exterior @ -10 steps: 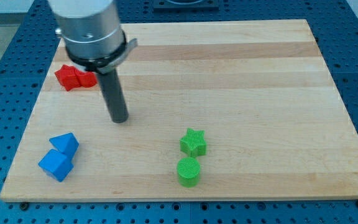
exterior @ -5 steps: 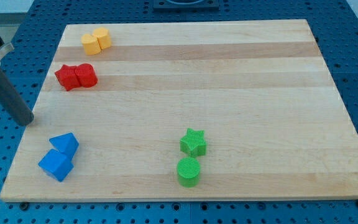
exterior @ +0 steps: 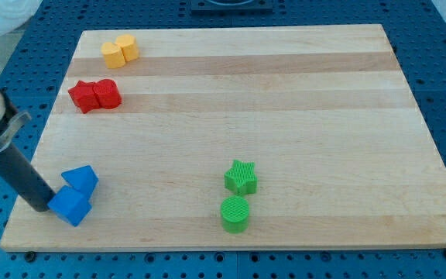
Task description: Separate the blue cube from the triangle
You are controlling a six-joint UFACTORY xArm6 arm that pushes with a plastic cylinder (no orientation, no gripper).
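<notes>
The blue cube [exterior: 71,206] sits near the board's bottom left corner. The blue triangle [exterior: 80,179] lies just above it toward the view's top right, touching it. My tip [exterior: 36,204] is at the board's left edge, right against the cube's left side. The dark rod rises from there toward the view's upper left.
Two red blocks [exterior: 95,95] sit together at the upper left. Two yellow blocks [exterior: 120,51] sit near the top edge. A green star [exterior: 241,177] and a green cylinder [exterior: 235,214] sit at the bottom centre. The wooden board [exterior: 285,101] lies on a blue perforated table.
My tip moved from the middle left of the board out past the left edge, then down toward the view's bottom to the blue cube's left side. The blocks have not visibly moved.
</notes>
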